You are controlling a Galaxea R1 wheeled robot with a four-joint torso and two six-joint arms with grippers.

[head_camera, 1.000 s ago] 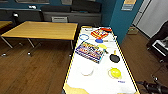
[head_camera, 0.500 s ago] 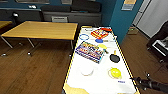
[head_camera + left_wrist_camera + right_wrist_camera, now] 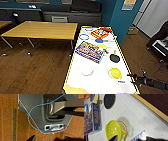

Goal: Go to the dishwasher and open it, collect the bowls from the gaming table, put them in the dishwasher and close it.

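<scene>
A white bowl (image 3: 87, 70) sits on the near part of a long white dotted table (image 3: 100, 83) with a yellow rim. To its right a yellow perforated bowl (image 3: 115, 72) (image 3: 114, 130) rests on a red-rimmed plate. A blue-rimmed dish (image 3: 84, 36) lies at the far end. My right gripper (image 3: 130, 75) (image 3: 134, 139) hovers open just off the table's near right corner, close to the yellow bowl, holding nothing. My left gripper (image 3: 50, 139) hangs open over the wooden floor beside my grey base (image 3: 37, 110). The dishwasher is out of view.
On the table lie two board-game boxes (image 3: 90, 51) (image 3: 99, 33), a black paddle (image 3: 114, 58) and small blue and yellow pieces. A wooden table (image 3: 41, 30) stands to the left, dark sofas (image 3: 71, 15) behind, a teal wall (image 3: 125, 22) and a dark chair (image 3: 158, 45) to the right.
</scene>
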